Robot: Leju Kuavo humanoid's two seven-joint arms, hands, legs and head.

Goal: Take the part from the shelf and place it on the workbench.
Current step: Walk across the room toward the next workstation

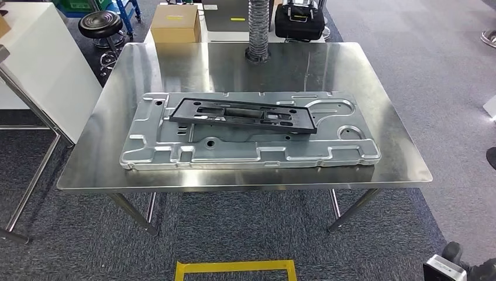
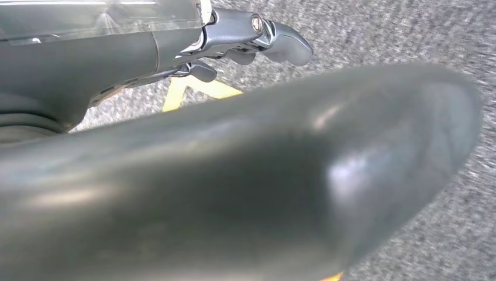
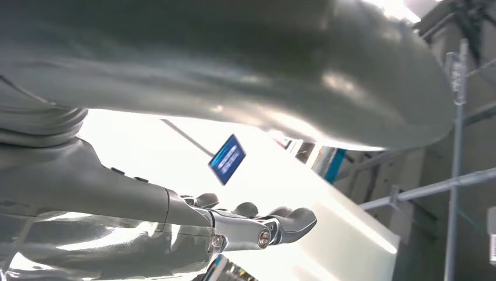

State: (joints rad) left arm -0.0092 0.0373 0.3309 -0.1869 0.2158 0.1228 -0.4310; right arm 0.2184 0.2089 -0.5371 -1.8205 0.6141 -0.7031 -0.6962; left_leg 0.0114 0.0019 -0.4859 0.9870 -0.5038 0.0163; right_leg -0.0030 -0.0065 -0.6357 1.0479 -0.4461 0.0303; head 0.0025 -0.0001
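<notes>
Your head view looks down on a steel surface (image 1: 386, 105) with a large stamped silver panel (image 1: 251, 152) lying flat across its middle, long side running left to right. The part (image 1: 243, 115) — a long black frame with cut-outs — rests on top of that panel, toward its far edge, slightly skewed so its right end sits nearer you than its left. Neither hand touches it. At the far edge of the surface a ribbed grey hose (image 1: 258, 29) stands upright. Beyond it you have a cardboard box (image 1: 175, 23) to the left and a black bag (image 1: 299, 20) to the right; a black round stool (image 1: 101, 24) sits far left on the carpet. A yellow floor marking (image 1: 234, 268) lies on the near side, on the carpet in front of the surface's front edge. Your left hand (image 2: 257, 41) hangs over grey carpet, fingers (image 2: 289, 47) extended and apart, nothing in them. Your right hand (image 3: 257, 225) shows the same — fingers (image 3: 298, 219) stretched out, nothing held, with a bright white background behind.
</notes>
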